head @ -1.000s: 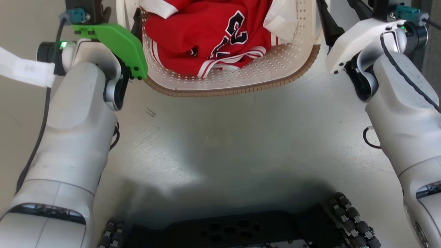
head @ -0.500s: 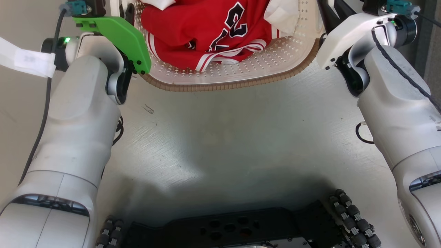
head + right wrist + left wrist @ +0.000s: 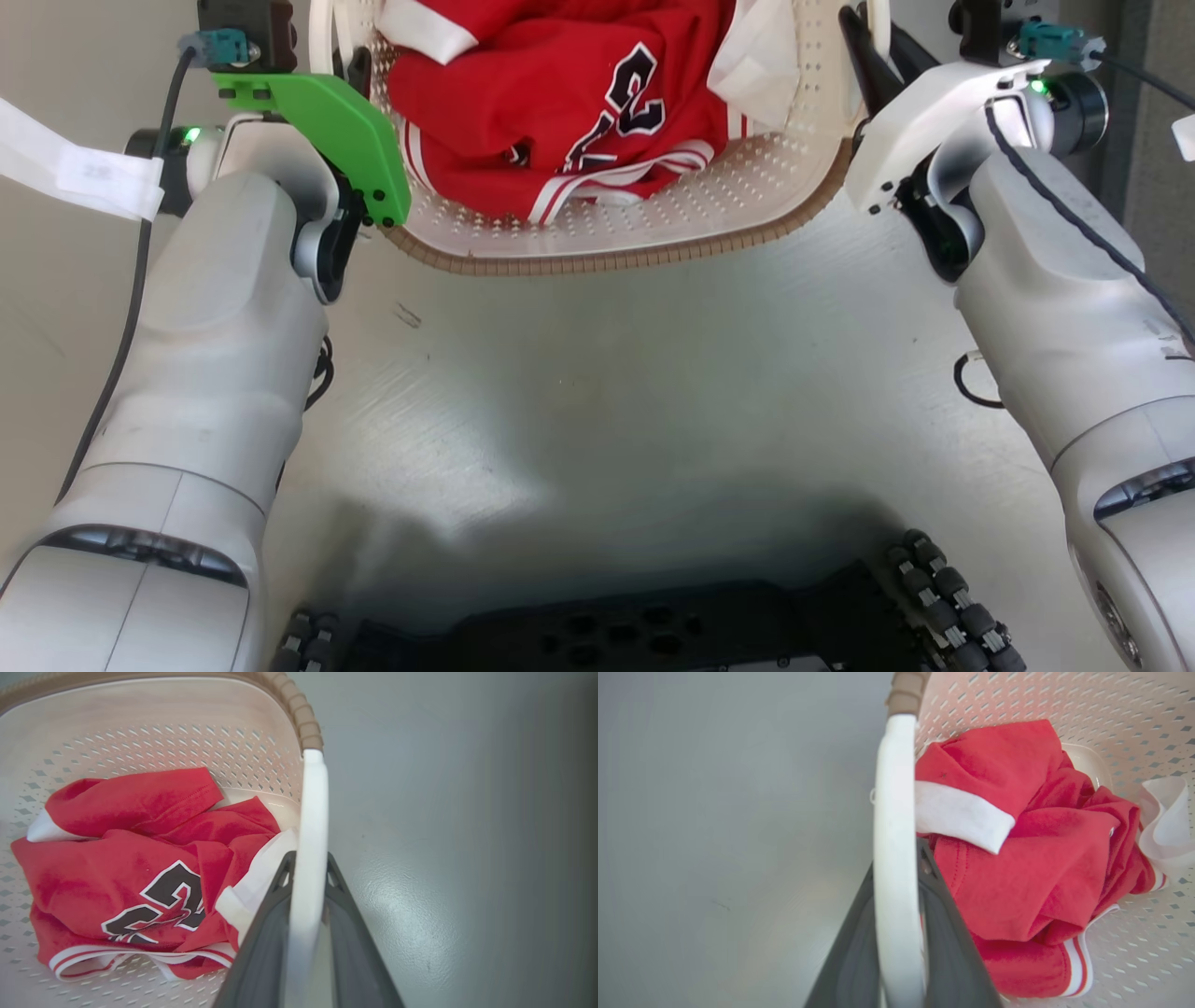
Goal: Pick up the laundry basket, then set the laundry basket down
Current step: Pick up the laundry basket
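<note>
Currently, your left pincer (image 3: 899, 868) and right pincer (image 3: 308, 858) are each clamped on a white side handle (image 3: 896, 788) of the cream perforated plastic laundry basket (image 3: 607, 257), which lies between them holding a crumpled red jersey (image 3: 560, 103).

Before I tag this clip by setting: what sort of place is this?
Likely an indoor room, perhaps a test space; I cannot tell more. Clues: the smooth pale grey floor, the laundry basket holding a red jersey, the robot's wheeled base.
</note>
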Robot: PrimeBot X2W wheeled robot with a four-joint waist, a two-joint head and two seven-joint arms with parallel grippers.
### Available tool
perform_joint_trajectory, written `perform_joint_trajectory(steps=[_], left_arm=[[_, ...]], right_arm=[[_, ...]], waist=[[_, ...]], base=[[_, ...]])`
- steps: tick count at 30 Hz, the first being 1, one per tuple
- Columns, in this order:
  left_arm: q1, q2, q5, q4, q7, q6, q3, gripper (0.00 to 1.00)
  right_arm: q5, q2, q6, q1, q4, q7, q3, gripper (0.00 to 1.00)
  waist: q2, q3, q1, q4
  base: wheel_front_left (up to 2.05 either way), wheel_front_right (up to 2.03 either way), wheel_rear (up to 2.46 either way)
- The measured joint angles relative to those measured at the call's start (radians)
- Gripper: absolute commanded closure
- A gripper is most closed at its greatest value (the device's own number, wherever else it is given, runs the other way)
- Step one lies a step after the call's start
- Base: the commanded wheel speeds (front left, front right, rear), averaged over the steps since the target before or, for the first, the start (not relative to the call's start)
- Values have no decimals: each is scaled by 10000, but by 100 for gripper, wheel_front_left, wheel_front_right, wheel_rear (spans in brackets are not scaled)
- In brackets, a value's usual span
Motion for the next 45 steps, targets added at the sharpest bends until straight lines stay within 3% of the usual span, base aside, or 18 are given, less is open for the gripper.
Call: perform_joint_trajectory(steps=[16,45], left_arm=[[78,-40,-884,934,1009,-299,-244,100],[1690,-84,-2242,1801,2679,-550,-474,100]], right_arm=[[809,284,2,158,876,330,364,100],[2180,571,4,1681,1496,2698,1406,100]], waist=[[0,-1445,0,-106],[0,-5096,-1,-275]], base=[[0,0,0],[0,0,0]])
